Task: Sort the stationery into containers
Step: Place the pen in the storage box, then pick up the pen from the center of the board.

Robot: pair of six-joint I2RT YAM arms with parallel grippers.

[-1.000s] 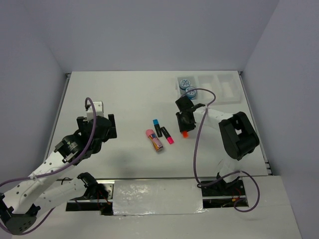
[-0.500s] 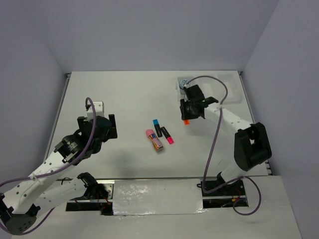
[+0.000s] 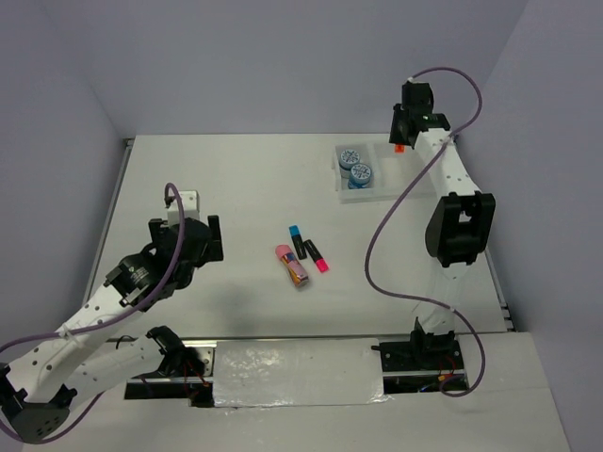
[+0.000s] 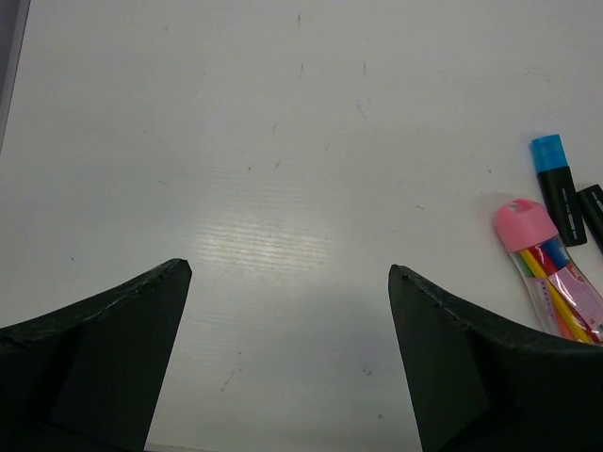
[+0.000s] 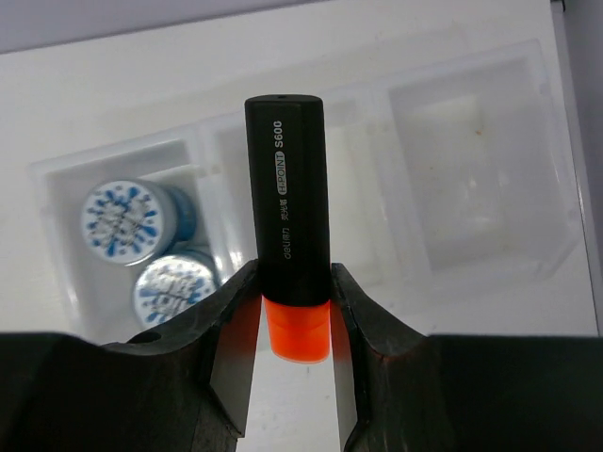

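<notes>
— What is gripped by the right hand [image 5: 294, 282]?
— A black, orange-capped plastic highlighter [image 5: 285, 188], held over the white three-compartment tray [image 5: 471, 169].
— The left hand [image 4: 287, 271]?
— Spread wide, well away from that tray.

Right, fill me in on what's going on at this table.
Sorting is under way. The right arm's jaws are shut on the orange-capped highlighter, held up over the white tray and not yet set down. Two blue-and-white rolls sit in its left compartment; the other two look empty. The left arm hangs with jaws open above the table, near the pink-capped tube of coloured pens, the blue-capped highlighter and the pink-capped highlighter lying mid-table.
</notes>
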